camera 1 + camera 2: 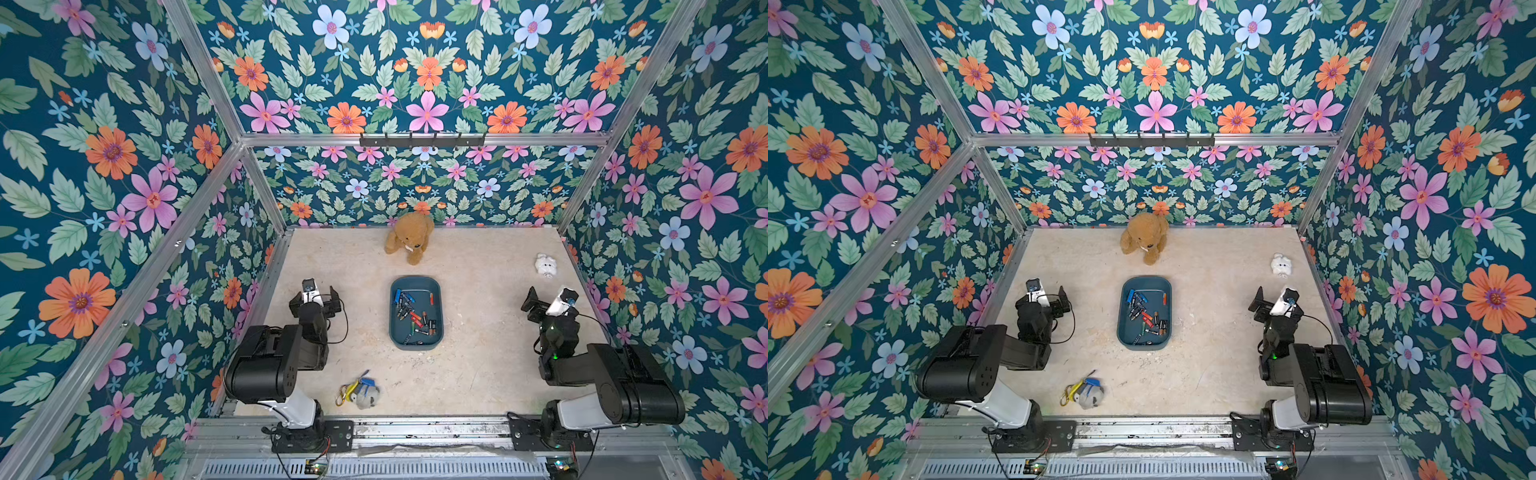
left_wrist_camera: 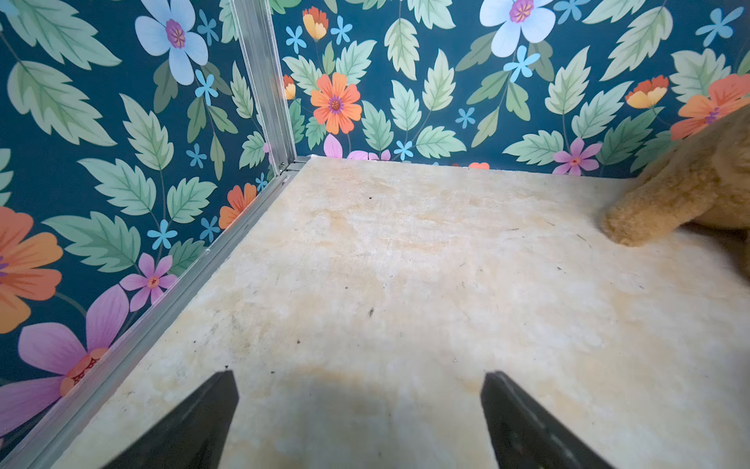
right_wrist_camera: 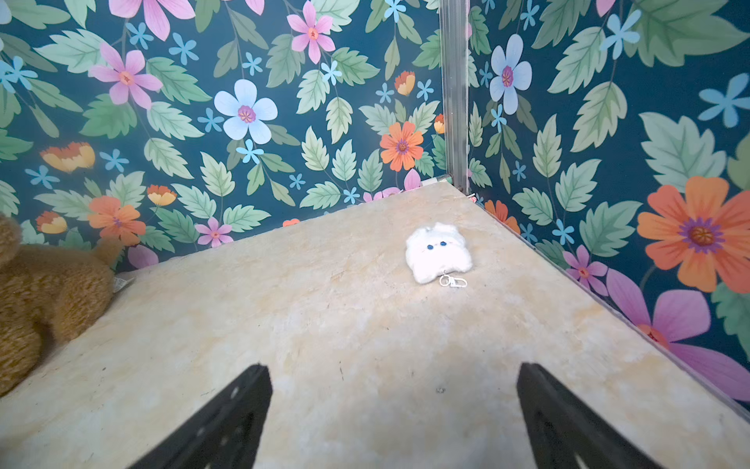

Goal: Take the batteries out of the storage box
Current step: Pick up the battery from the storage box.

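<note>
L jaws wide, empty; R jaws wide, empty; batteries (image 1: 417, 319) in storage box (image 1: 398, 332), btwn arms.

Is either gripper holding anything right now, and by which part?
Nothing is held: the left gripper and the right gripper are both open and empty.

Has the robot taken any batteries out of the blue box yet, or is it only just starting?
Done: nothing yet; no battery lies on the table outside the storage box. In hand: nothing; the left fingers and right fingers are spread open and empty, off to either side of the box. Left: all the batteries, piled inside it.
</note>
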Robot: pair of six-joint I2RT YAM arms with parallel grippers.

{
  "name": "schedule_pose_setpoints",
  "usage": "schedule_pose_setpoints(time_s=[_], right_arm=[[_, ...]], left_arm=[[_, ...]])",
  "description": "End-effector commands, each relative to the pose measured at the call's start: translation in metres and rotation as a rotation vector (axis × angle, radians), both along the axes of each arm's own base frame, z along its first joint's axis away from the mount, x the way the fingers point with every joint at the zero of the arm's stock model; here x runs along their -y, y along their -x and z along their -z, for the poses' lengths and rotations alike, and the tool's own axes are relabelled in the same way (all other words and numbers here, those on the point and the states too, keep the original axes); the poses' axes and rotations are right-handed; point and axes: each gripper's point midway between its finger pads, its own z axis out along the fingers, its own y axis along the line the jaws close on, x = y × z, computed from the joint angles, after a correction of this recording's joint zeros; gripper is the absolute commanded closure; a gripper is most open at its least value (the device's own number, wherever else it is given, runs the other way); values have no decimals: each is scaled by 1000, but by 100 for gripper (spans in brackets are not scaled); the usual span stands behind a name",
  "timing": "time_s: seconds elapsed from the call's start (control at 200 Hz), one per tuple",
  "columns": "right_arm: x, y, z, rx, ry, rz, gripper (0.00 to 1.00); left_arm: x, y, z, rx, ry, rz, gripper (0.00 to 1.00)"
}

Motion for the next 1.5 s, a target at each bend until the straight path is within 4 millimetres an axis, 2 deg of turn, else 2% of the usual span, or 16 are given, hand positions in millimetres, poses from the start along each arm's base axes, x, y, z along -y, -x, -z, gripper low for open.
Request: schedule_pose_setpoints(time_s=[0.0, 0.755, 0.85, 0.96, 1.0, 1.07, 1.13, 1.215, 1.275, 1.375, 1.495], right_arm=[[-1, -1, -4, 14, 3, -4, 1], [-1, -2, -4, 13, 3, -4, 1], [-1, -2, -4, 10, 5, -7, 1], [1, -8, -8, -26, 16, 27, 3], [-5, -17, -14, -81, 37, 17, 2], [-16, -36, -39, -142, 38, -7, 2], [-31, -50, -54, -230, 6, -38, 2], [-73, -63, -70, -367, -42, -114, 1], [-117, -64, -80, -431, -40, -195, 1], [-195, -57, -91, -499, -28, -342, 1], [-270, -46, -93, -574, -72, -487, 4]], left_arm=[[0, -2, -4, 14, -1, 0, 0], [1, -1, -4, 14, 0, 4, 0], [2, -6, -11, 3, -12, 9, 1], [-7, -12, -28, -63, -42, -101, 0], [-8, -15, -38, -79, -44, -120, 0], [-7, -17, -49, -118, -26, -128, 0], [-5, -19, -54, -160, 14, -132, 0], [5, -21, -58, -214, 51, -103, 0], [13, -21, -62, -246, 75, -86, 0], [21, -19, -67, -282, 121, -71, 0], [30, -18, -70, -315, 183, -41, 0]])
